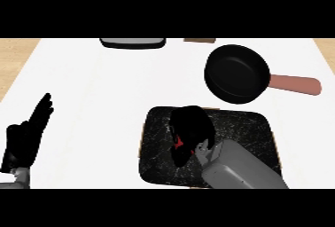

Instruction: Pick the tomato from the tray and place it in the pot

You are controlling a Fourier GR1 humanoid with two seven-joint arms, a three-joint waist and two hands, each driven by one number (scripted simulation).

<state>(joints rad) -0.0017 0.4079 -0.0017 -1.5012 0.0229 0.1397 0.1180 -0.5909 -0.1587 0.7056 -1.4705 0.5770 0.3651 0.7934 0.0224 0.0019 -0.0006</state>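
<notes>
While its fingers curl down round the small red tomato, the robot's black right hand sits over the dark speckled square tray in the lower middle of the frame, and only a bit of red shows under it. Up and to the right lies the round black pot with a pinkish handle, well apart from the tray. At the left edge the black left hand rests open, fingers up.
</notes>
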